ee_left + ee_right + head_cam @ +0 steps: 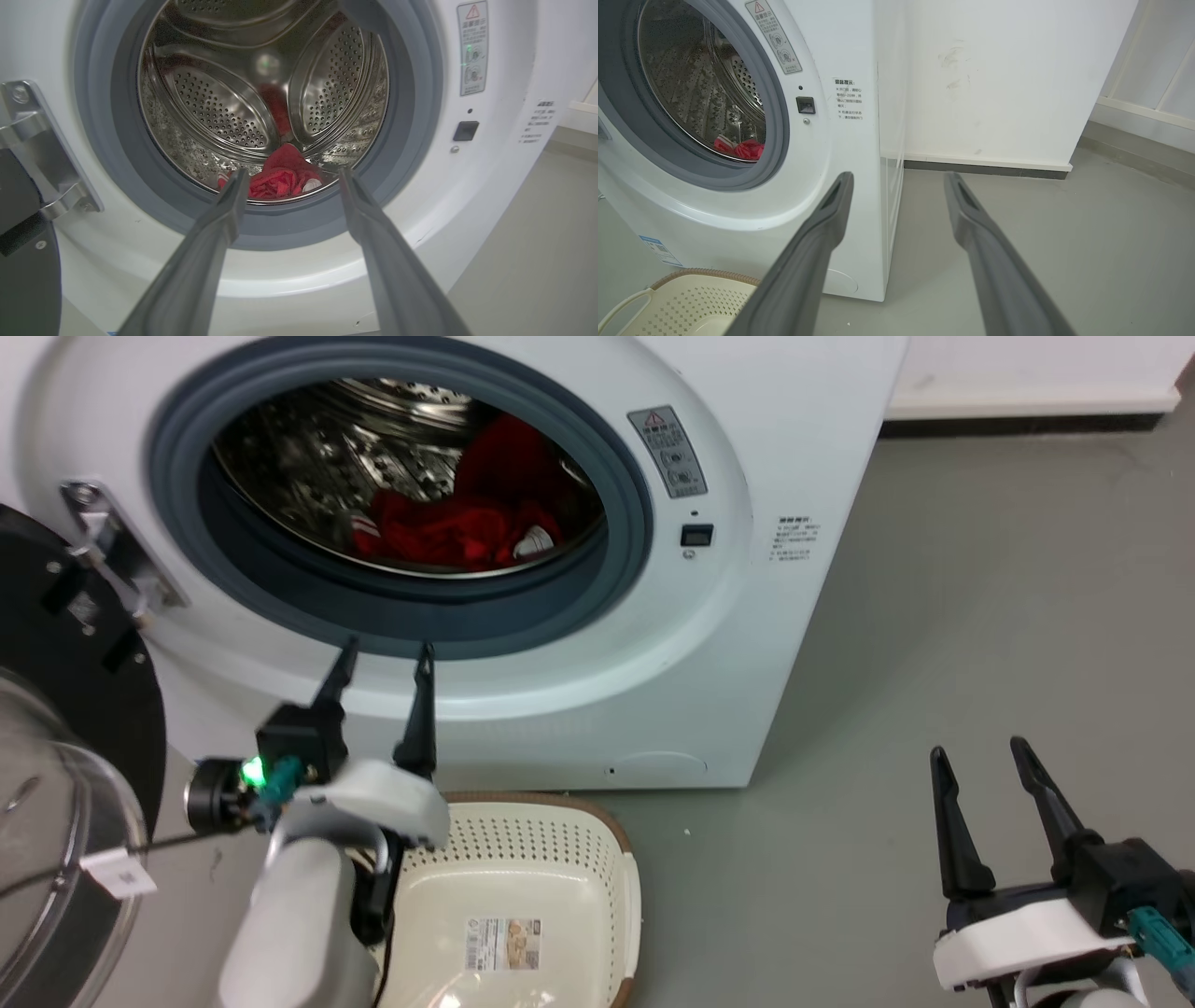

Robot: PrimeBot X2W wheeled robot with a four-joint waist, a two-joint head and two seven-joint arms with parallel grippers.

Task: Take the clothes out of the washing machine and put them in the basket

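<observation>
The white washing machine (794,448) stands with its door swung open to the left. Red clothes (448,527) with white trim lie at the bottom of the steel drum, also seen as clothes (280,179) and clothes (740,148). The cream basket (560,859) with a brown rim sits on the floor right under the porthole, its corner showing as basket (686,298). My left gripper (385,653) is open and empty, fingertips just below the porthole's grey rim, outside the drum. My right gripper (976,751) is open and empty over the floor, right of the machine.
The black-framed glass door (56,784) hangs open at the far left, close to my left arm, with its metal hinge (112,551) beside the porthole. Grey floor (980,616) stretches right of the machine. A white wall (994,70) with a dark skirting lies behind.
</observation>
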